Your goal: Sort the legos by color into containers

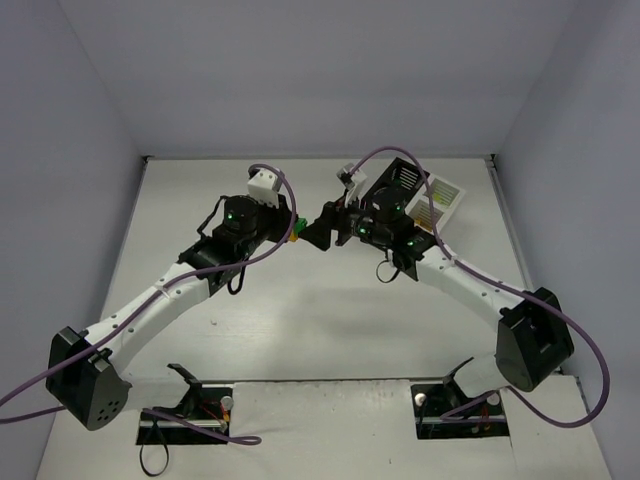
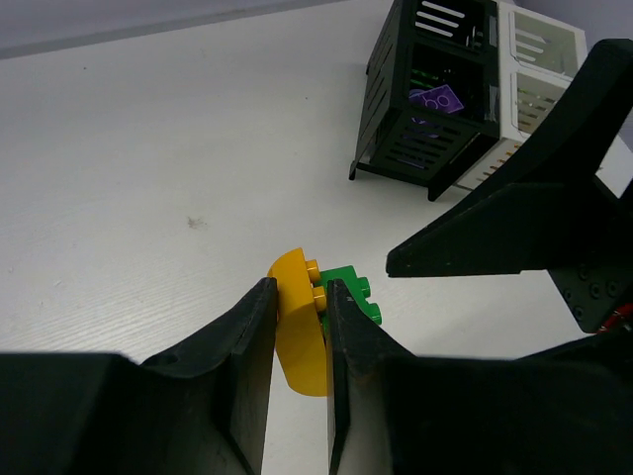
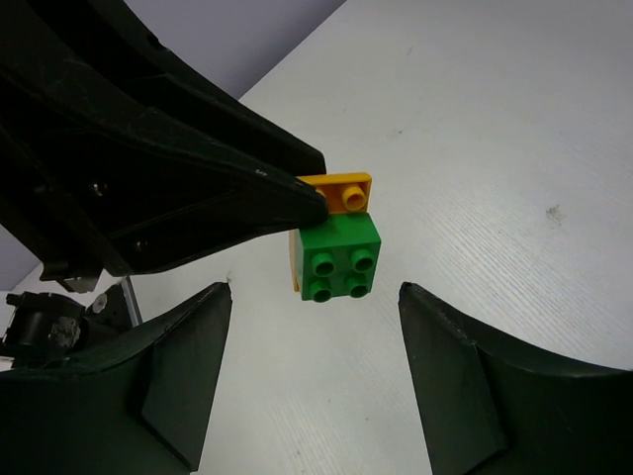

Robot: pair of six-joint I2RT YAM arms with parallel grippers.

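Note:
A two-coloured stack of legos hangs above the table: a rounded yellow brick (image 2: 297, 336) with a green brick (image 2: 354, 293) stuck on its side. My left gripper (image 2: 297, 289) is shut on the yellow brick. The stack also shows in the top view as a green and orange spot (image 1: 296, 228). My right gripper (image 3: 316, 288) is open and faces the studs of the green brick (image 3: 339, 257), which sits just ahead of its fingertips (image 3: 413, 297) and touches neither. The containers stand behind, a black half (image 2: 396, 109) and a white half (image 2: 539, 59). A purple lego (image 2: 436, 100) lies in a black bin.
In the top view the containers (image 1: 415, 190) stand at the back right of the table, close behind the right wrist. Both arms meet over the table's middle. Grey walls close in the table on the left, right and far sides.

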